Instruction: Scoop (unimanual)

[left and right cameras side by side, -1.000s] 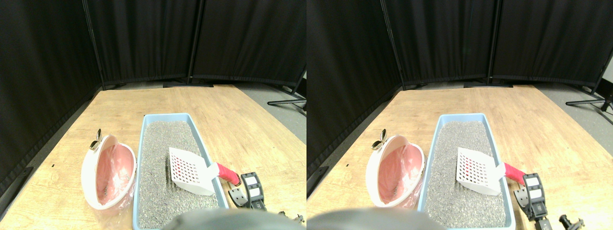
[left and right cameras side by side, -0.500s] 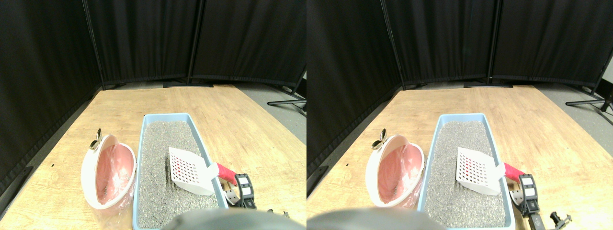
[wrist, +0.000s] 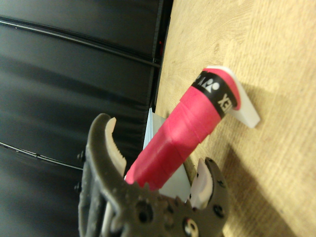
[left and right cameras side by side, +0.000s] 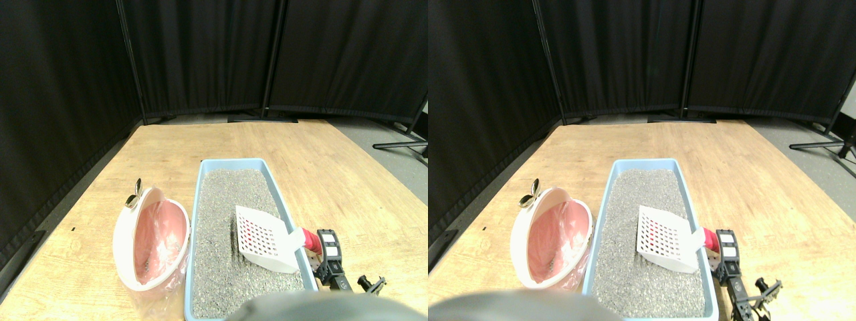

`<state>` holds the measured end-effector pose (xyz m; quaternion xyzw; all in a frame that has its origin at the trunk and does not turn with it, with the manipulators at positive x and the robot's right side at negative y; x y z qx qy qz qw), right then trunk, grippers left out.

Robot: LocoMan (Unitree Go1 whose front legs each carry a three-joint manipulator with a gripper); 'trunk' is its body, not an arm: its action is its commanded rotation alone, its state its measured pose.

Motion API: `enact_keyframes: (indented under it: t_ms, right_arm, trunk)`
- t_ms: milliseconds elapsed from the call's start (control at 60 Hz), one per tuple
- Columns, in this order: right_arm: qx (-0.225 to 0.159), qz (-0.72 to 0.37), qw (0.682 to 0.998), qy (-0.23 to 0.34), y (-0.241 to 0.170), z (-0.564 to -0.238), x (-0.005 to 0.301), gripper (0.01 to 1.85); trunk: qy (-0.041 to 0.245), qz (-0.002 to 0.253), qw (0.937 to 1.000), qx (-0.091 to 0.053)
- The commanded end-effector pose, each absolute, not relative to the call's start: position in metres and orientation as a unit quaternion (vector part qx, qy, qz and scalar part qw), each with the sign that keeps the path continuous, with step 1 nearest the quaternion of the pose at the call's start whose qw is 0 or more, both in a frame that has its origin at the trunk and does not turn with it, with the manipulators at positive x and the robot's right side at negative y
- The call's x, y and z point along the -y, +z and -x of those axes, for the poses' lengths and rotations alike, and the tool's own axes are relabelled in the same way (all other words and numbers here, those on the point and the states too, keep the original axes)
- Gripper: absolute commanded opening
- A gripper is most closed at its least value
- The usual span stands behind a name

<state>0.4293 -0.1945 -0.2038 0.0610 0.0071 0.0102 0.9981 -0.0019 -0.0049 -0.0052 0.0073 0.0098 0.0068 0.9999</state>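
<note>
Going left to right: white bin (left and right cameras side by side: 150,239) with pink liner lay on wooden bench (left and right cameras side by side: 87,200), touching blue litter tray's 9 o'clock side. White slotted scoop (left and right cameras side by side: 263,239) rested on litter, red handle (left and right cameras side by side: 311,240) over tray's 3 o'clock rim. Right gripper (left and right cameras side by side: 327,253) sat at handle; fingers (wrist: 114,148) spread open either side, not clamped.
</note>
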Motion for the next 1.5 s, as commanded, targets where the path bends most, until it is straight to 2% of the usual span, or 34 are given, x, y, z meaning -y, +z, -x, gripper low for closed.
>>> enact_keyframes:
  t_ms: [17, 583, 850, 1083, 1133, 1167, 1267, 1333, 1367, 1500]
  right_arm:
    - [0.004, -0.068, 0.998, 0.004, -0.198, -0.435, 0.192, 0.86]
    - [-0.017, -0.083, 0.996, -0.007, -0.193, -0.452, 0.192, 0.83]
    - [-0.012, -0.072, 0.997, -0.001, -0.191, -0.456, 0.197, 0.87]
    - [-0.019, -0.071, 0.997, -0.025, -0.184, -0.459, 0.195, 0.9]
    - [-0.016, -0.065, 0.998, -0.021, -0.183, -0.46, 0.195, 0.89]
    - [0.0, -0.07, 0.998, 0.0, -0.182, -0.46, 0.196, 0.87]
    - [0.004, -0.06, 0.998, 0.009, -0.179, -0.461, 0.198, 0.87]
    - [-0.002, -0.059, 0.998, 0.005, -0.178, -0.461, 0.199, 0.87]
    - [-0.02, -0.058, 0.998, -0.009, -0.177, -0.461, 0.199, 0.86]
    - [-0.013, -0.055, 0.998, -0.001, -0.18, -0.463, 0.198, 0.87]
  trunk:
    - [0.01, 0.004, 0.9998, -0.014]
    - [0.007, 0.0, 0.9999, -0.012]
    - [0.006, -0.002, 1.0, -0.008]
    - [0.006, -0.002, 1.0, -0.004]
    - [0.006, -0.003, 1.0, -0.003]
    - [0.006, -0.003, 1.0, -0.003]
    - [0.006, -0.003, 1.0, -0.003]
    - [0.007, -0.003, 1.0, -0.002]
    - [0.007, -0.003, 1.0, -0.002]
    - [0.008, -0.003, 1.0, -0.001]
